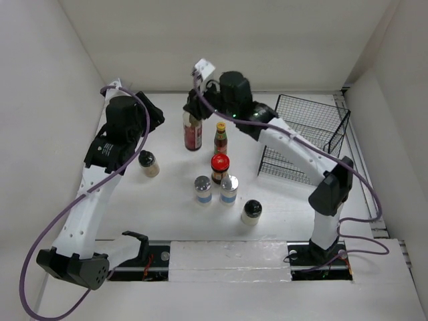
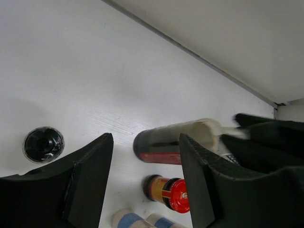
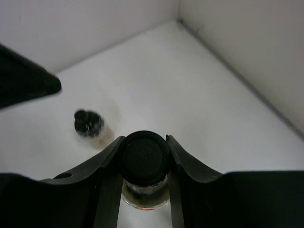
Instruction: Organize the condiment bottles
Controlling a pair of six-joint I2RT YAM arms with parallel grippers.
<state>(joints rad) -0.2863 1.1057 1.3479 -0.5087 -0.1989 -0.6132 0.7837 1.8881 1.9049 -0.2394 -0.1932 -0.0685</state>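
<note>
Firmly, right fingers (image 3: 189, 167) clench the round-capped dark bottle (image 3: 144, 158); left fingers (image 2: 90, 180) splayed, empty.

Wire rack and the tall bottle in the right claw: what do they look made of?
Wire rack: thin black-coated metal wire, likely, judging by its open grid. Tall bottle: glass or clear plastic, dark contents showing through a glossy wall; cap looks matte black plastic.

One black-capped dark sauce bottle (image 1: 192, 130), one yellow-capped sauce bottle (image 1: 221, 138), one red-lidded jar (image 1: 219, 166), two silver-capped shakers (image 1: 203, 190) (image 1: 229, 190), two black-capped pale jars (image 1: 148, 163) (image 1: 251, 211), one wire rack (image 1: 311, 120) at two o'clock
</note>
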